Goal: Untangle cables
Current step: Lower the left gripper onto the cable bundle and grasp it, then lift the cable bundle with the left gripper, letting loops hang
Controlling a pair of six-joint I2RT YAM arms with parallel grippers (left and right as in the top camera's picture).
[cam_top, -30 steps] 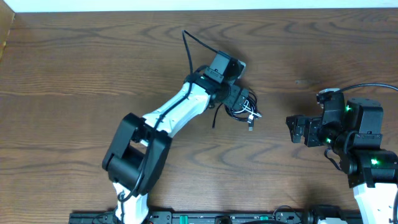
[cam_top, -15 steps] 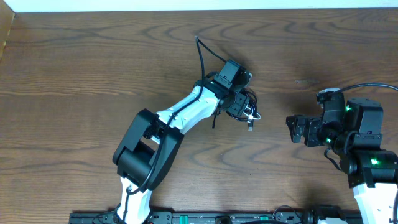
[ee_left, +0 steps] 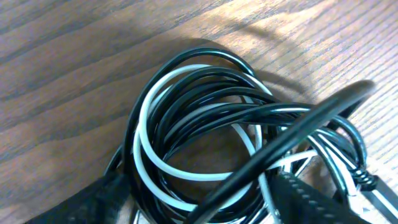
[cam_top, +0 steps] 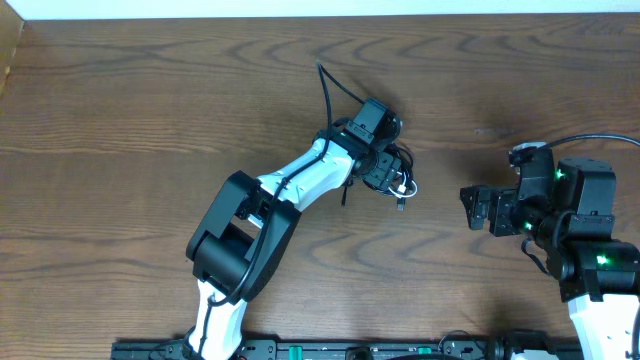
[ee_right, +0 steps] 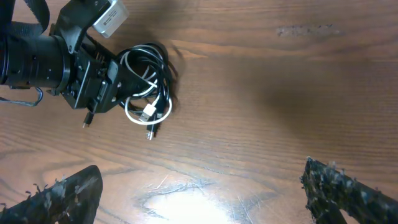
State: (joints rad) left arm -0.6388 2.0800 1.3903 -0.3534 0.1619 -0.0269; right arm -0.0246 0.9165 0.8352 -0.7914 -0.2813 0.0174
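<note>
right of the counter's middle, slightly toward the far edge, the cables lie as one tight coil flat on the wood: black cords looped round and round with a white cord threaded through them. a white plug and a black plug poke out on the side nearest you, and those loose ends look like the natural place to start pulling a cord free.

your left pincer is down at the coil's left edge. from its wrist view the fingers stand apart with strands lying between them, but you cannot tell whether they are pinching those strands or only straddling them. it is likely placed low and close like this to pin or lift one side of the coil.

your right pincer hangs well apart from the bundle, spread wide with nothing between its fingers, and it faces the coil. that reads as waiting for a plug end to be offered.

a thicker black arm cable arcs up from the left wrist; it is no part of the tangle.

the counter is dark brown wood grain, with a glare patch near the right pincer. a pale strip borders the far edge, and a black rail carries the arm bases.
</note>
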